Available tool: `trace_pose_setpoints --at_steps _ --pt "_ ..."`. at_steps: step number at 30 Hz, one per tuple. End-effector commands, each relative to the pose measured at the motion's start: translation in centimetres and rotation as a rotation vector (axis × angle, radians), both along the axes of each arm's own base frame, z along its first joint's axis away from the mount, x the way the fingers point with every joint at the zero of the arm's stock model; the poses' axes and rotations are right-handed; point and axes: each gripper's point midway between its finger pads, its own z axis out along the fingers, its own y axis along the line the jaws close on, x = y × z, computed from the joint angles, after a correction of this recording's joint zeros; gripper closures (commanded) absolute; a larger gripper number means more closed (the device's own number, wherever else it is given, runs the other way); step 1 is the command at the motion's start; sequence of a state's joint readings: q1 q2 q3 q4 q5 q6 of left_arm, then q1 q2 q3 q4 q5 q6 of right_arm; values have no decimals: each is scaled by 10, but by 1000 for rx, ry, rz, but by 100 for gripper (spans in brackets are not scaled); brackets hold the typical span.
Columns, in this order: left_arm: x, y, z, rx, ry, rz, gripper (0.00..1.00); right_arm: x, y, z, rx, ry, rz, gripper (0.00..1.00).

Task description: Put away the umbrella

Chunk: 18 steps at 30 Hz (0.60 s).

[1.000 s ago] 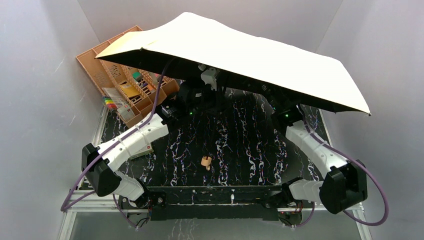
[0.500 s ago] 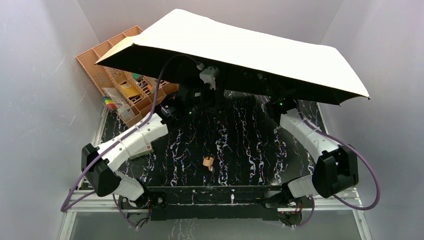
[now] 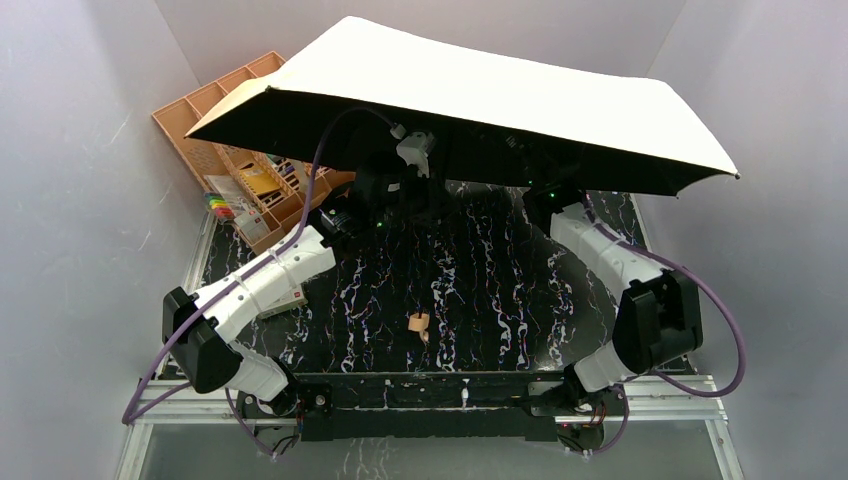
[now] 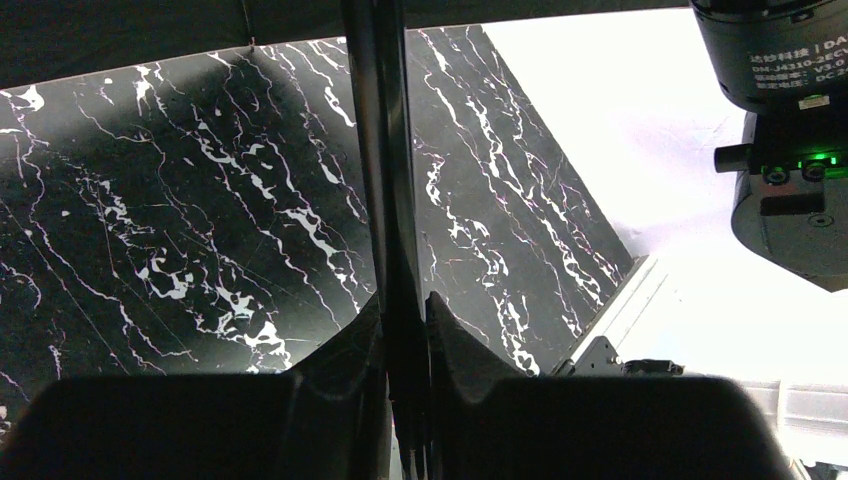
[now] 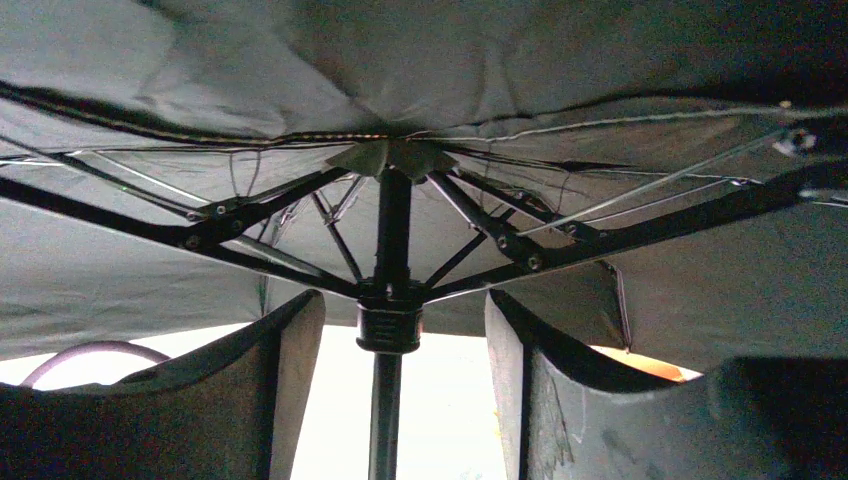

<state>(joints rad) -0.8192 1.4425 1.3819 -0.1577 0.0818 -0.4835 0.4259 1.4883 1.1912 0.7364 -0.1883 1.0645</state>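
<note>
I have the open umbrella (image 3: 480, 95), a compact one with a pale tan-beige fabric canopy and a dark underside, spread in the air over the far half of the black white-veined marble-pattern table (image 3: 470, 280). Its left edge overhangs part of the rigid peach-orange plastic divided tray (image 3: 215, 110) in the far left corner, and its right edge reaches past the table's right side.

The left gripper (image 4: 403, 320) is under the canopy, and its two dark fingers are pressed tight against the thin dark metal shaft (image 4: 375, 150), which runs straight up between them in the left wrist view.

The right gripper (image 5: 405, 310) is also up under the canopy, looking at the dark metal ribs (image 5: 250, 220) that fan out from the hub. Its fingers stand apart on either side of the black ring-shaped runner (image 5: 389, 325) on the shaft. I see a gap on each side, so it grips nothing.

A small tan knob-like piece (image 3: 417, 323) shows against the near part of the table in the overhead view. I cannot tell whether it rests there or joins the shaft.
</note>
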Motion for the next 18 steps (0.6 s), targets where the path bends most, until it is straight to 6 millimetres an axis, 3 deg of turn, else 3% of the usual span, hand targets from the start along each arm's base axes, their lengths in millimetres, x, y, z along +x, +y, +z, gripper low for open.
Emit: trace_pose_setpoints --at_steps 1,9,15,18 --pt "-28 2 28 -16 -76 -120 100 -5 -2 41 51 -102 25 33" --pt "-28 1 27 -14 -70 -124 100 0 2 40 52 -103 33 47" --pt "-28 4 25 -8 -69 -114 100 -4 2 47 57 -168 43 98" --pt "-26 8 29 -9 -81 -92 100 -10 -5 45 37 -182 -1 100"
